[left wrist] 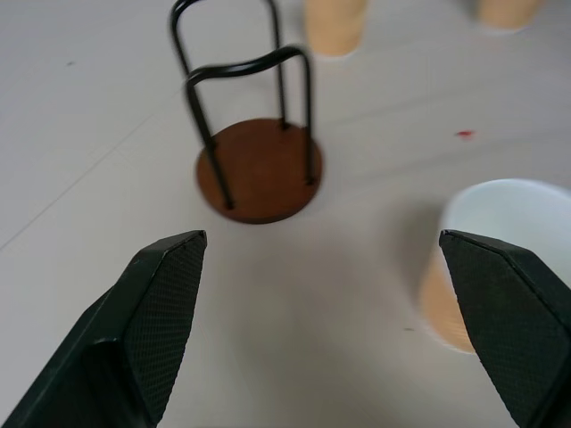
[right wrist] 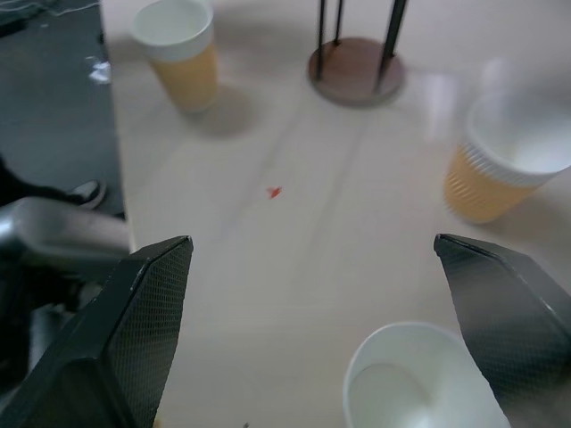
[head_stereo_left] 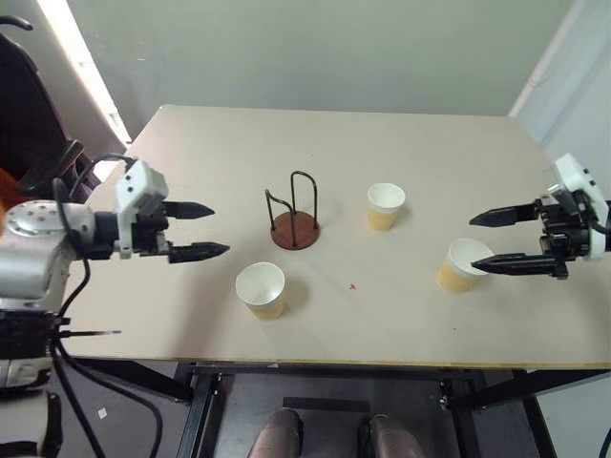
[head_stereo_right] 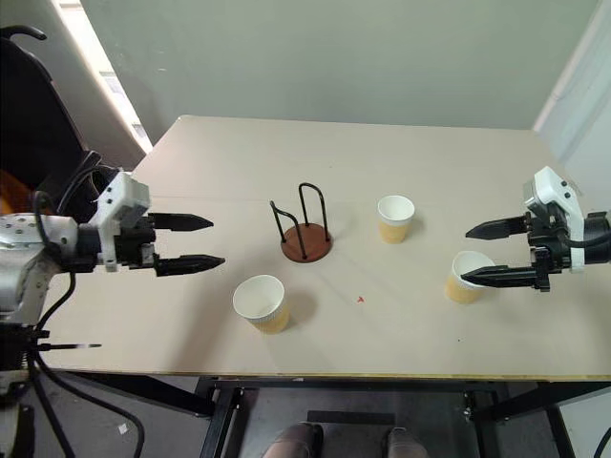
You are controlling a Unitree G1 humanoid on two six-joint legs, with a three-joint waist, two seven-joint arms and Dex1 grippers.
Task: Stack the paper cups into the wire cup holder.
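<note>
The wire cup holder, a brown disc with two black wire loops, stands empty mid-table. Three tan paper cups stand upright around it: one behind and to its right, one in front of it, one at the right. My left gripper hangs open above the table left of the holder, pointing toward it, with nothing between its fingers. My right gripper is open too. Its lower finger crosses over the right cup's rim, and the cup is not gripped.
A small red mark lies on the beige table between the front and right cups. The table's front edge runs just below the front cup. A dark chair stands off the table's left side.
</note>
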